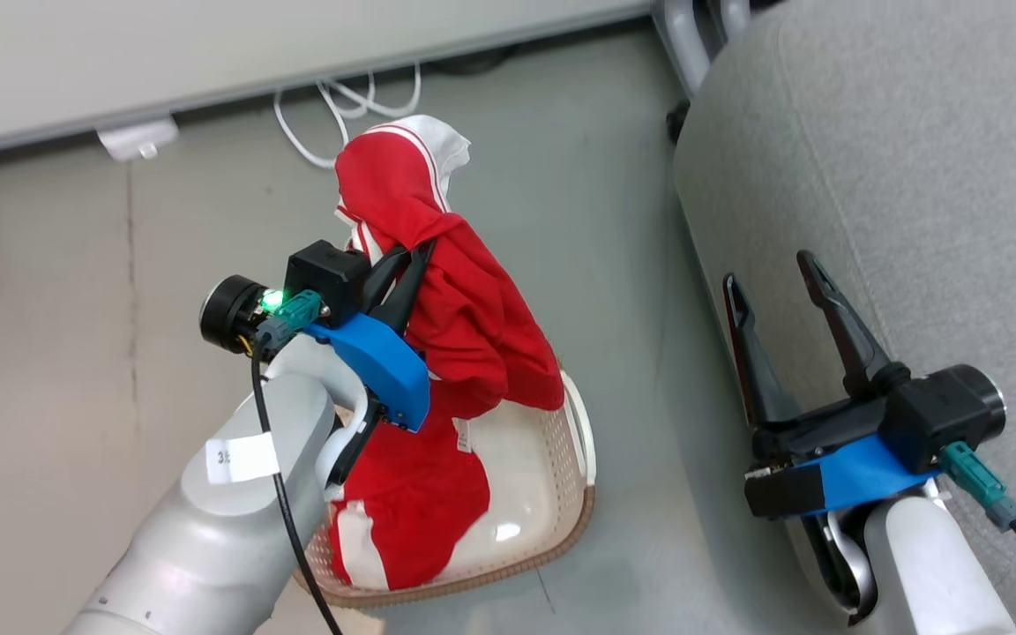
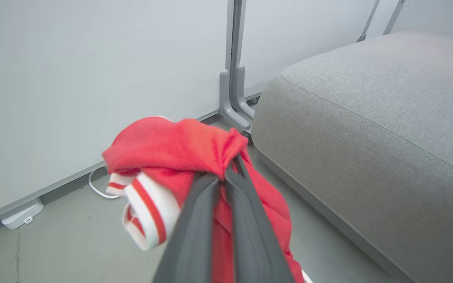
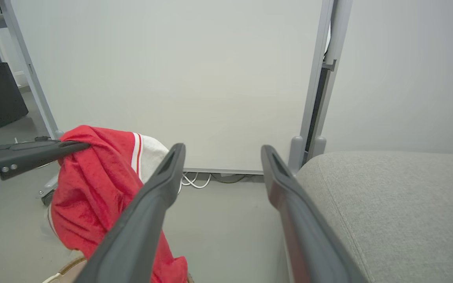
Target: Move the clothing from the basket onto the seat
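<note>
Holding a red garment [image 1: 464,309] high above the basket [image 1: 583,494], left gripper [image 1: 420,256] clamped on a fold so it hangs free for the seat [image 1: 914,176]. Second garment [image 1: 411,503] lies in basket. Right gripper [image 1: 765,269] spread wide, empty, over the seat edge.

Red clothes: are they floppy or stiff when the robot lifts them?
Probably floppy: the red garment droops in folds from the left tool pinching it. Likely light, since one small pinch holds it up. Its hanging end might snag the basket.
</note>
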Robot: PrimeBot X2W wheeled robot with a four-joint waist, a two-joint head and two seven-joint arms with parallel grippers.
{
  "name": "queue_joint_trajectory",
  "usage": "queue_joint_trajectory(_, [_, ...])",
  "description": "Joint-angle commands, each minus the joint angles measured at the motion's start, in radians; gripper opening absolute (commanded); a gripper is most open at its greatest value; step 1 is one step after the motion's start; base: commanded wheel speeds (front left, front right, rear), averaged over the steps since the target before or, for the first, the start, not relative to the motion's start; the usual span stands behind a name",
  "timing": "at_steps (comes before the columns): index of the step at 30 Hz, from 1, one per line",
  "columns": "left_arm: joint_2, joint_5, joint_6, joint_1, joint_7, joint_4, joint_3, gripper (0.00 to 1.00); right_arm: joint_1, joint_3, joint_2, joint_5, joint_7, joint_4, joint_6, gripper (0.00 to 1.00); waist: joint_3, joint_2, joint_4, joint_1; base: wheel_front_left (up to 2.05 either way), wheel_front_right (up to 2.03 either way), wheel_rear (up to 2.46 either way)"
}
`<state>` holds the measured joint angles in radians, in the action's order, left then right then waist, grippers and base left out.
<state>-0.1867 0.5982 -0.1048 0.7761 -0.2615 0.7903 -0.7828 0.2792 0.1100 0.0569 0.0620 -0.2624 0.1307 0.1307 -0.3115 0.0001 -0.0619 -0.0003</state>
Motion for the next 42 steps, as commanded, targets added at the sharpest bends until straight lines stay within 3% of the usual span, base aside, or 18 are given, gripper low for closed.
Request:
queue_joint_trajectory(1, [-0.001, -0.009, 0.006, -0.016, -0.005, -0.017, 0.017, 0.0, -0.021, 0.001, 0.005, -0.002, -0.004, 0.003, 0.0, 1.0, 0.059, -0.0001, 0.013, 0.0003, 0.0, 0.0, 0.0])
queue_joint_trajectory(7, [0.016, -0.047, -0.001, -0.069, -0.005, -0.093, 0.076, 0.0, -0.073, 0.002, 0.002, -0.002, -0.004, 0.016, 0.0, 1.0, 0.149, -0.0001, 0.021, 0.0003, 0.0, 0.0, 0.0])
queue_joint_trajectory(20, [0.026, -0.063, -0.016, -0.15, -0.005, -0.166, 0.078, 0.0, -0.166, -0.01, -0.003, 0.0, -0.004, 0.03, 0.0, 1.0, 0.27, -0.0001, 0.052, 0.0003, 0.0, 0.0, 0.0])
queue_joint_trajectory(42, [0.009, -0.053, 0.008, -0.172, 0.007, -0.237, 0.06, 0.0, -0.142, 0.038, -0.006, 0.003, -0.004, 0.011, 0.0, 1.0, 0.29, -0.0001, 0.077, 0.0003, 0.0, 0.0, 0.0])
